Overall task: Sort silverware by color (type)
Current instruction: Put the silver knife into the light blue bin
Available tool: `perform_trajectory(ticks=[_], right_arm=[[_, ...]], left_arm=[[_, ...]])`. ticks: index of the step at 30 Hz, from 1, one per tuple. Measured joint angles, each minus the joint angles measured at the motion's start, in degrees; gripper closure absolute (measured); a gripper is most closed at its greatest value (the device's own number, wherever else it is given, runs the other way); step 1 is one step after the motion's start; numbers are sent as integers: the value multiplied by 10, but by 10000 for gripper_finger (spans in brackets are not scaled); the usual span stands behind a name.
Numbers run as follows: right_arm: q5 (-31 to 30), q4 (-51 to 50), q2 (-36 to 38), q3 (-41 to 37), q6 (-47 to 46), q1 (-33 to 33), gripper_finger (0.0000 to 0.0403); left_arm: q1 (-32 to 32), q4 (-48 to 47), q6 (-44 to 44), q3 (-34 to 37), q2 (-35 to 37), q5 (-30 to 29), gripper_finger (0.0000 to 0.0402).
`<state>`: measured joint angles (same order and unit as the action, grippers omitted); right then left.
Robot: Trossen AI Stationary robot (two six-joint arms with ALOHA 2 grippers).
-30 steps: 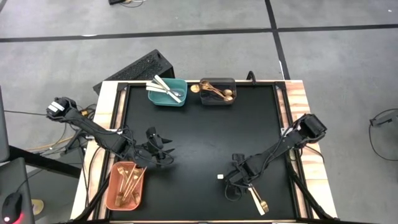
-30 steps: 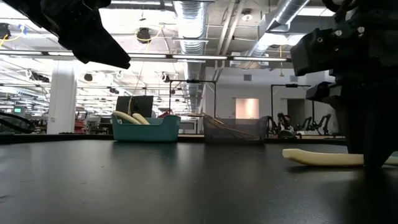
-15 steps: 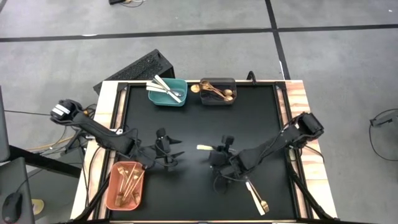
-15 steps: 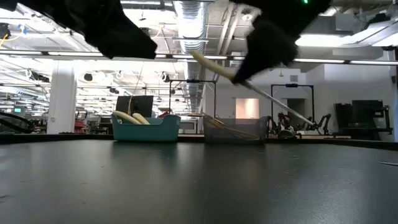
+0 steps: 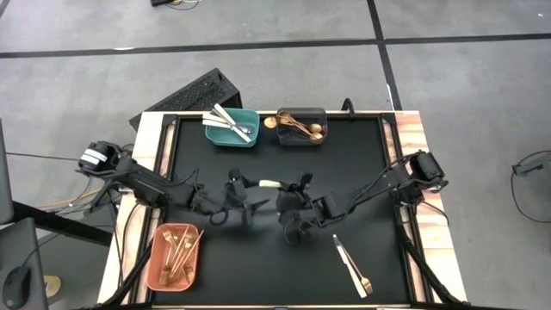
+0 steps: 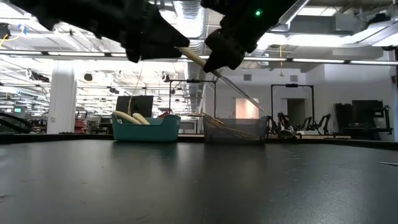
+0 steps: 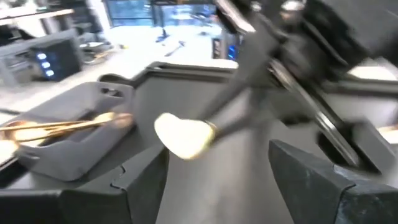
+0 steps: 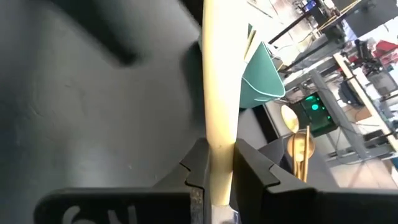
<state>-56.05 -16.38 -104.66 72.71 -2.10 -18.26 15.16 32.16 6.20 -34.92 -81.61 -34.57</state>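
Right gripper (image 5: 288, 200), clamping the white-handled knife (image 5: 268, 182), has carried it to mid-table toward the left gripper (image 5: 237, 191), now spreading wide — a handover looking likely.

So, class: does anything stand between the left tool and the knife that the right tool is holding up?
Nothing visible does. The right tool holds the knife above the table, with its pale handle pointing at the open left tool. The left wrist view shows only an open gap before the handle.
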Motion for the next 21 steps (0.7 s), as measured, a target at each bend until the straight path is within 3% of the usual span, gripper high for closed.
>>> perform_trajectory(ticks=[8, 12, 19, 21], right_arm=[[3, 5, 0, 0, 18, 16, 334], [4, 15, 0, 0, 28, 16, 334], [2, 18, 0, 1, 28, 17, 334], [2, 19, 0, 1, 27, 17, 314]], left_arm=[[-52, 20, 53, 0, 0, 2, 168], [-66, 16, 72, 0, 0, 29, 226], [-80, 22, 71, -1, 1, 50, 361], [-83, 20, 43, -1, 5, 51, 365]])
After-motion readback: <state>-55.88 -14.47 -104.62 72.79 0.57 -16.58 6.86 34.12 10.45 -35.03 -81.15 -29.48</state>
